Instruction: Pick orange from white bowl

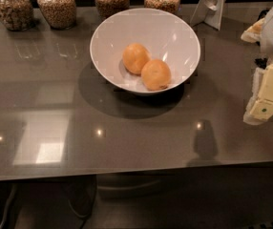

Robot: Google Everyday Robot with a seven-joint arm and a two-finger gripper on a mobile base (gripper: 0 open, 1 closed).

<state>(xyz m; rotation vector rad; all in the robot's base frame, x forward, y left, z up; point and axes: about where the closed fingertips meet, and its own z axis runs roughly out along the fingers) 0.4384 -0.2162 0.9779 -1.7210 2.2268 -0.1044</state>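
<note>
The white bowl (174, 32) stands on the grey table near its far middle. Two oranges lie side by side in it. The paler, smooth orange (135, 57) is on the left. A second orange (156, 74) with a small dark mark low on its side touches it on the right. My gripper (266, 97) hangs at the right edge of the view, above the table, well to the right of the bowl and a little nearer than it. It is apart from the bowl and holds nothing that I can see.
Several glass jars of grains (57, 5) line the table's far edge. A white stand (212, 6) sits at the back right. The table's front edge (127, 174) runs across the lower part of the view.
</note>
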